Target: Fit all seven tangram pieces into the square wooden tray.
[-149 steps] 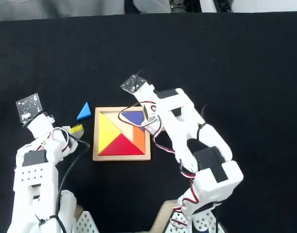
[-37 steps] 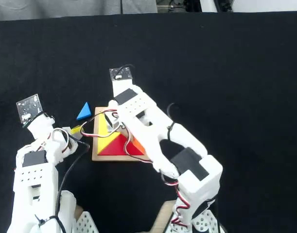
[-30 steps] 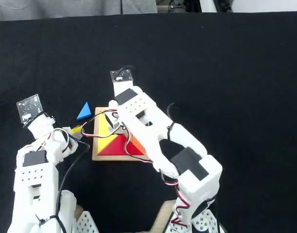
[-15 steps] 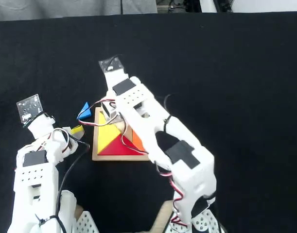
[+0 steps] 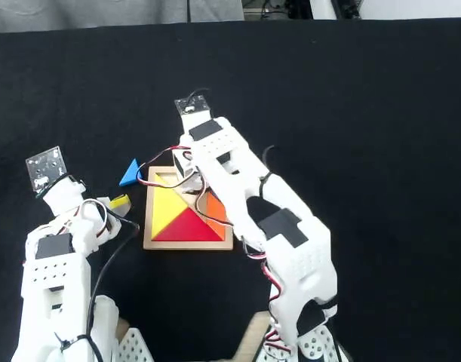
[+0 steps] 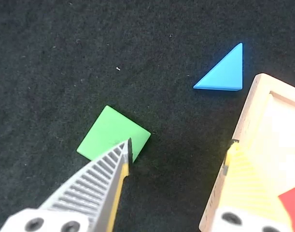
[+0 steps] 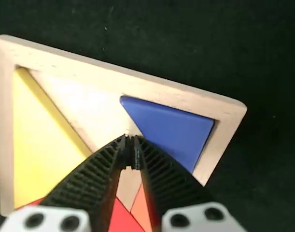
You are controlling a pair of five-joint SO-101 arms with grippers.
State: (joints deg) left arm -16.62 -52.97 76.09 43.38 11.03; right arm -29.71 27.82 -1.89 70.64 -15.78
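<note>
The square wooden tray [image 5: 189, 244] holds a yellow triangle [image 5: 165, 210], a red triangle [image 5: 186, 227] and an orange piece [image 5: 217, 208]. In the right wrist view a blue piece [image 7: 169, 128] lies in the tray's corner beside bare floor [image 7: 84, 107]. My right gripper [image 7: 130, 145] is shut and empty, its tips over the blue piece's edge. A small blue triangle [image 5: 130, 173] lies on the table left of the tray. My left gripper [image 6: 178, 154] is open just above the table, one fingertip over a green square [image 6: 113, 134], the other by the tray's rim [image 6: 244, 126].
The right arm [image 5: 230, 177] stretches over the tray's far right part and hides it in the high view. The left arm [image 5: 60, 241] stands at the near left. Black cloth covers the table, with free room to the right and at the back.
The right arm swung left along the tray's far edge towards the small blue triangle, then came back right over the tray. The left arm and the loose pieces kept still.
</note>
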